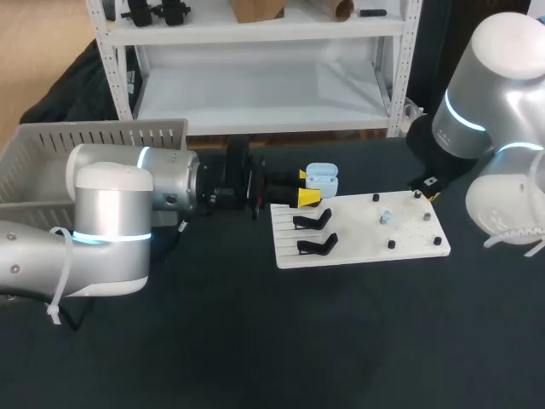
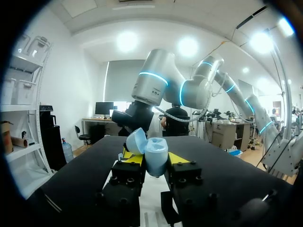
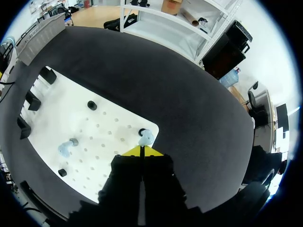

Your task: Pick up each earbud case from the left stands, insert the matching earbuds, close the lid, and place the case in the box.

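Earbud case [image 2: 155, 161], pale blue with its lid open, is pinched between the left fingers [image 2: 179, 158], while the right fingers [image 3: 151, 152] are pressed together just beside an earbud [image 3: 147, 137].

Case [image 1: 322, 180] pale blue, board [image 1: 358, 237] white, stands [image 1: 312, 221] black, table [image 1: 341, 341] seemingly dark navy.

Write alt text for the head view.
The left gripper holds an open blue earbud case at the far left corner of the white board, beside two black stands. The right gripper is at its far right corner.
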